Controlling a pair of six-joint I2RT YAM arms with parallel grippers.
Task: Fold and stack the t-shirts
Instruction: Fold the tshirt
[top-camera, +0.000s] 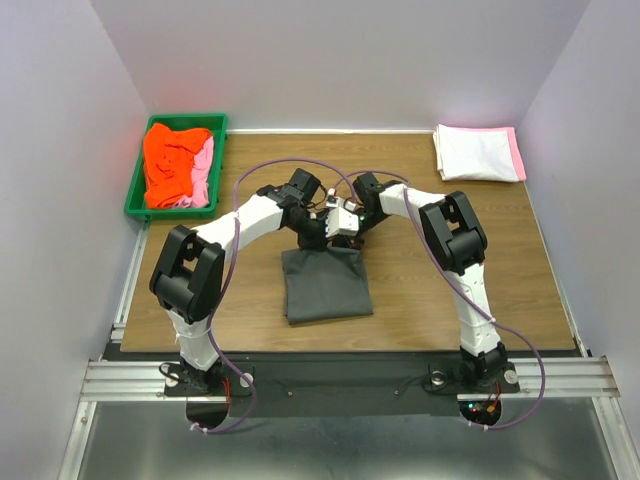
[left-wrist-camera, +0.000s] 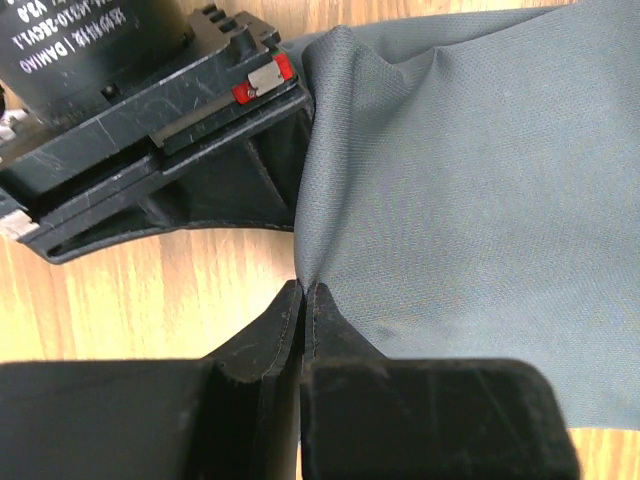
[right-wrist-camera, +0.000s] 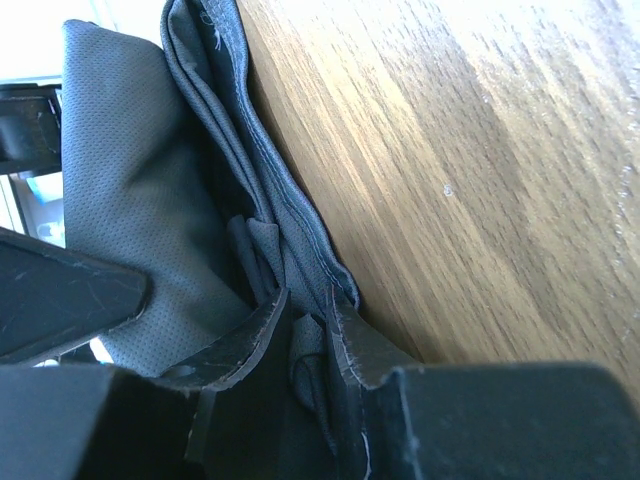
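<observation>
1. Grey t-shirt (top-camera: 327, 288) lies part-folded in the middle of the worktop (top-camera: 450, 280). Its long axis runs far-to-near, toward the arm bases.
2. Left claw (left-wrist-camera: 303, 298): jaws pinched tight on the shirt's far edge, left side.
3. Right claw (right-wrist-camera: 308, 325): jaws closed on several bunched layers of the same edge, right side.
4. Key relation: the claws sit close together at the far edge, and the shirt's whole body lies nearward of them. Neither arm is nearer; the grip is shared.
5. Judgement: next the right claw opens and lets go of the far edge.
6. Folded white t-shirt (top-camera: 475, 152) lies at the far right corner, well apart.
</observation>
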